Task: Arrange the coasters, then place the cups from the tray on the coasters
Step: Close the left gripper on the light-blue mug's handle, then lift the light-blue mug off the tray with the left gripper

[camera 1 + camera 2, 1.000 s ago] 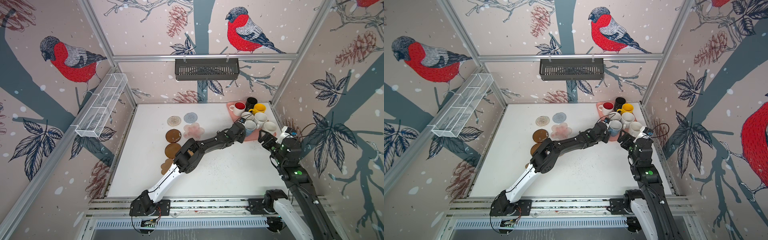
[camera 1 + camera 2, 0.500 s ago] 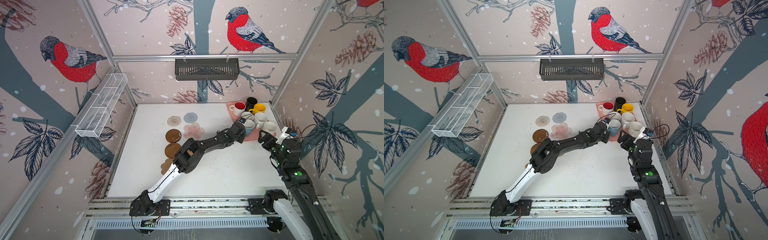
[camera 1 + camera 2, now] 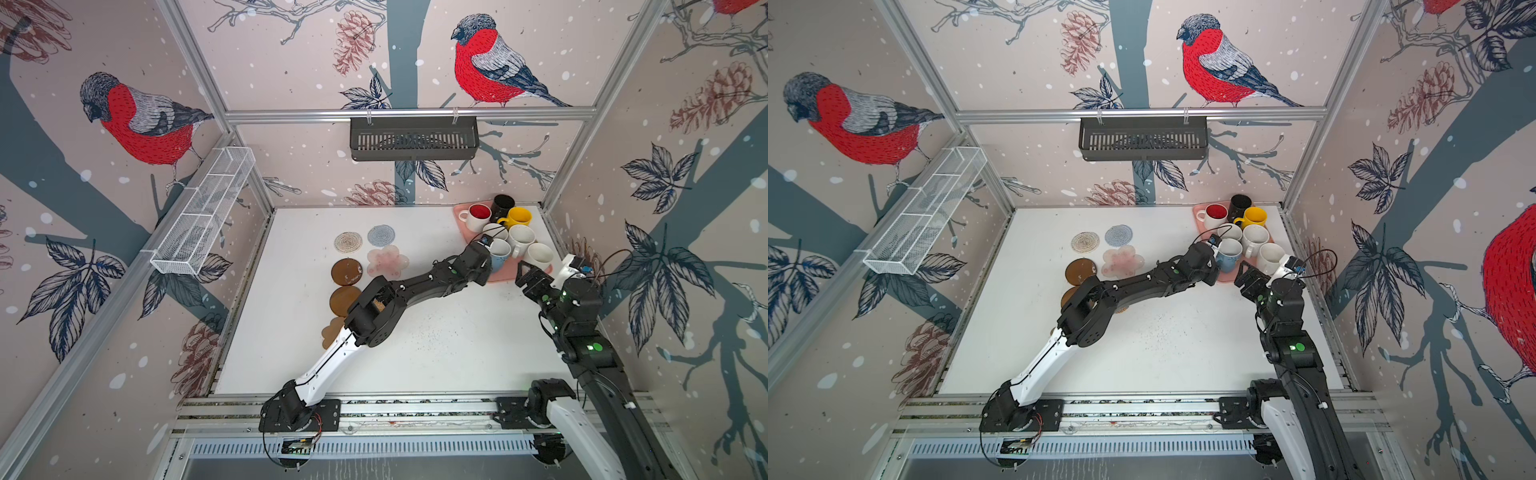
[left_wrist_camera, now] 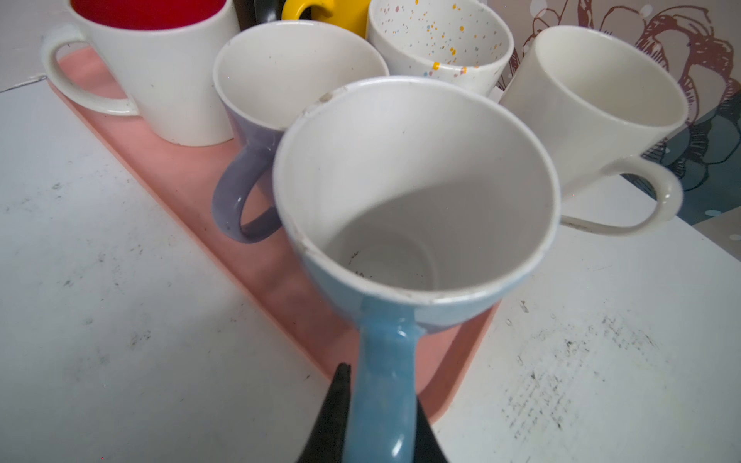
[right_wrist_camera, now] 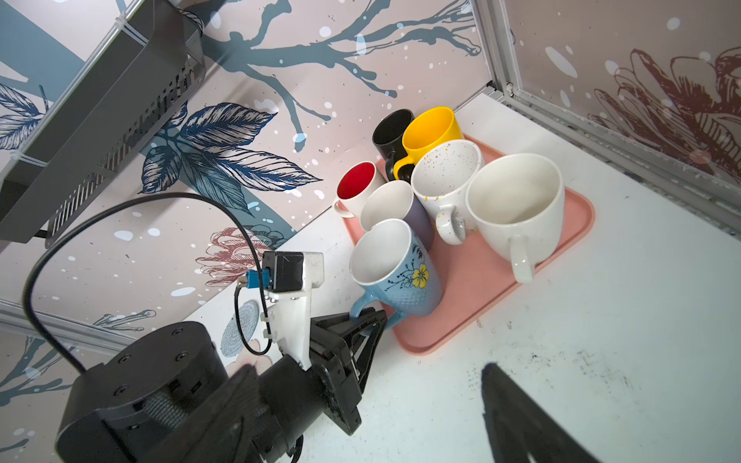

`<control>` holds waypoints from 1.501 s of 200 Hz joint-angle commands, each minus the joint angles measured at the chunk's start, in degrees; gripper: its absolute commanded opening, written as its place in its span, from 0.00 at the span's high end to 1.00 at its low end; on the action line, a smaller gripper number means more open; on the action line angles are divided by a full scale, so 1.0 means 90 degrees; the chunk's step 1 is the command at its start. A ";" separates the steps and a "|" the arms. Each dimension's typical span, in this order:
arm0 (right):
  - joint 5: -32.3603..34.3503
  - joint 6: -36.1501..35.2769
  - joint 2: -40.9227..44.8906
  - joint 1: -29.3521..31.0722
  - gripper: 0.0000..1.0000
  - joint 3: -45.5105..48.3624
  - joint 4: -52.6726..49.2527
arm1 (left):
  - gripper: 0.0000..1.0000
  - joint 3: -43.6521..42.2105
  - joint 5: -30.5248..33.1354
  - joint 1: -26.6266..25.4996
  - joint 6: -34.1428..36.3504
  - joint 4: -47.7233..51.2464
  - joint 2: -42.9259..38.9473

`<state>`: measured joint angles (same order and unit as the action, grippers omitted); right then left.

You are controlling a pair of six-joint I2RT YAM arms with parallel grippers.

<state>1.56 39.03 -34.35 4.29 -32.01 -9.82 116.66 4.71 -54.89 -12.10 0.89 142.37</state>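
**Left gripper**: narrow, jaws pinched on the handle of the light blue mug.

**Mug, appearance:** pale blue dimpled outside, yellow flower with dark sprigs, white inside, chipped rim. Taller than wide, flaring to the mouth.

**Mug, orientation:** long axis near upright, mouth up. The handle points near-left, into the jaws.

**Mug, place:** near-left edge of the pink tray, far right of the table, just beside the lavender mug. Whether its base touches the tray cannot be told.

**Right gripper**: jaws wide, empty, near the tray's near corner.

bright even light, soft shadows, bowed edges, left gripper blurred.
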 commanded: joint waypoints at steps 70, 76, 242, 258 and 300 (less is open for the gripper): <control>-0.0152 0.0224 0.0283 -0.0038 0.13 -0.0123 0.0028 | 1.00 -0.0377 0.0144 -0.0188 0.0216 -0.0236 -0.0952; -0.0163 0.0234 0.0301 -0.0038 0.13 -0.0125 0.0013 | 1.00 -0.0452 0.0193 -0.0208 0.0220 -0.0241 -0.1031; -0.1268 0.0526 0.0214 0.0168 0.15 0.0647 0.0494 | 1.00 -0.4483 0.1348 -0.0285 0.0126 -0.1033 -0.4603; -0.1193 0.0566 0.0150 0.0350 0.16 0.0751 0.0635 | 1.00 -0.4860 0.1574 -0.0280 0.0085 -0.0969 -0.5001; -0.0788 0.0732 -0.0158 0.1090 0.16 0.0900 0.1082 | 1.00 -0.6064 0.2435 -0.0278 -0.0320 -0.1113 -0.6143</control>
<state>-8.38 44.14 -34.54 11.16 -24.23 -5.08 65.60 20.43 -57.28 -12.56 -3.97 91.55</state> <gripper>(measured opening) 0.832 0.173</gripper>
